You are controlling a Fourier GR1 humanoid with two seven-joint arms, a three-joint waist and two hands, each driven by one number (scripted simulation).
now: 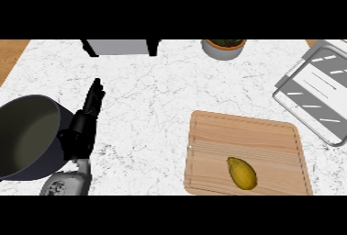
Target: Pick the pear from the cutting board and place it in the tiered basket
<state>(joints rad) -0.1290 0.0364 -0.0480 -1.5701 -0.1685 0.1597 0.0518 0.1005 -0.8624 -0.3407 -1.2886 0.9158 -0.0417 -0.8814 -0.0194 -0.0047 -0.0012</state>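
Where the counter [156,92] meets the lower edge of the head view, at about 7 o'clock, a grey forearm enters; item one is the left hand [80,133], black, rising from it toward 12 o'clock. Its fingers [95,94] are straight and together, pointing up the view, holding nothing: an open hand at rest. The right hand does not show.

Item two, at 9 o'clock: a dark pot [27,137], round, deep, its inside grey-olive, cut off by the left edge. Its rim lies just beside the left hand; whether they touch cannot be told.

Item three, at 5 o'clock: a wooden cutting board [264,137], rectangular with rounded corners and a groove near its border, lying flat on the white marbled counter.

Item four: the pear [243,172], yellow, lying on its side on the near part of the board, a little toward its left half, its long axis running from 11 o'clock to 5 o'clock. It is well apart from the left hand.

Item five, at 2 to 3 o'clock: the tiered basket [315,92], grey wire and frame, partly out of view at the right edge.

Item six, at 1 o'clock, far edge: a grey plant pot [222,49] with dark soil.

Item seven, at 11 o'clock, far edge: a grey box [119,47] with black legs, only partly seen.
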